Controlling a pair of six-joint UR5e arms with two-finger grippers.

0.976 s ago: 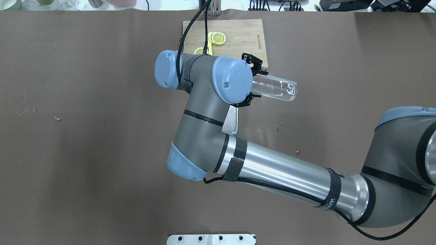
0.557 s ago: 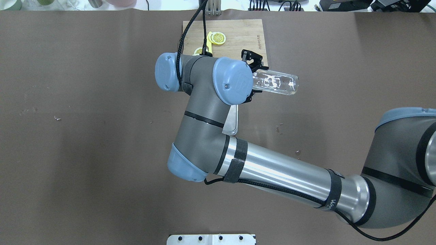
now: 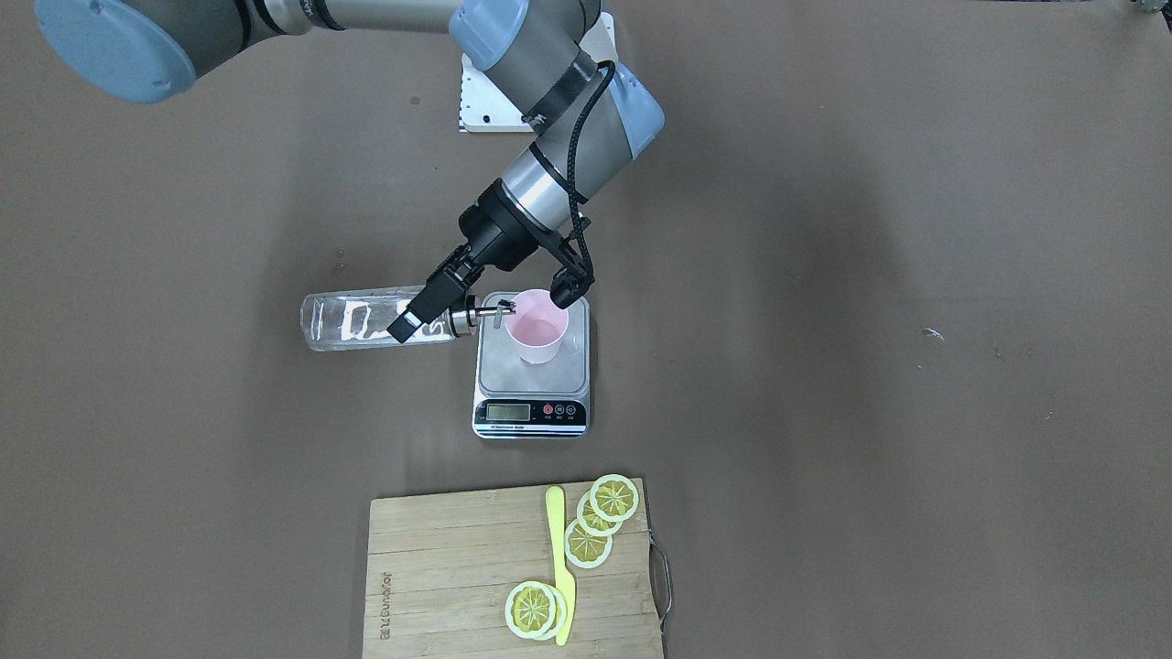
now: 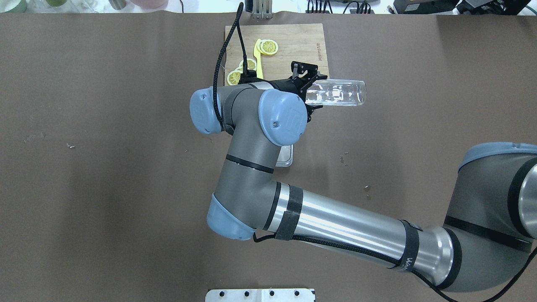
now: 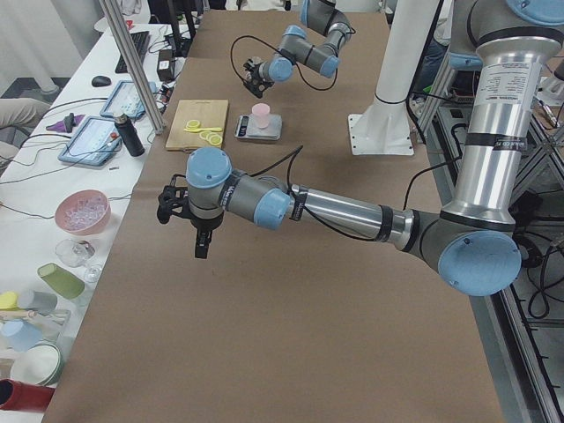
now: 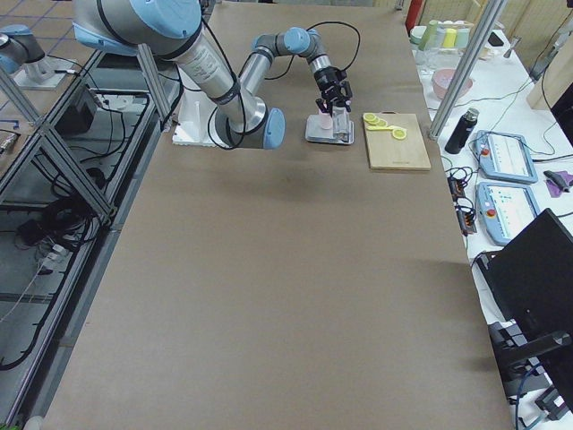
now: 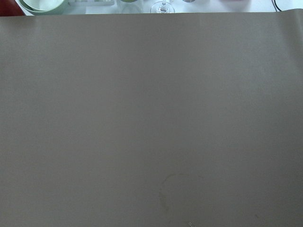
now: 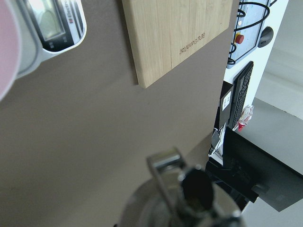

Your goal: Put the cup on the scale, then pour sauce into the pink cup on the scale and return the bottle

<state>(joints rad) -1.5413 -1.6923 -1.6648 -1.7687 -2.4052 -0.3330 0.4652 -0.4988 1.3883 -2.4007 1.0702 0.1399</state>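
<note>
— Right fingers [image 3: 423, 309] clamped round the bottle [image 3: 357, 322]?
— Yes, over the table [image 3: 824, 275]. Just past them sits the scale [image 3: 549, 377], cup [image 3: 538, 331] on it. Since a second ago the bottle, on its side, has swung straighter, spout [image 3: 485, 314] at the cup's rim.
— Pouring, then?
— Probably under way; the return comes after. Left fingers [image 5: 202, 245], far off: wide open.

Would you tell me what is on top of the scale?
The pink cup stands on the scale; the spout of the bottle hovers by its rim. The plate under the cup is visible.
</note>
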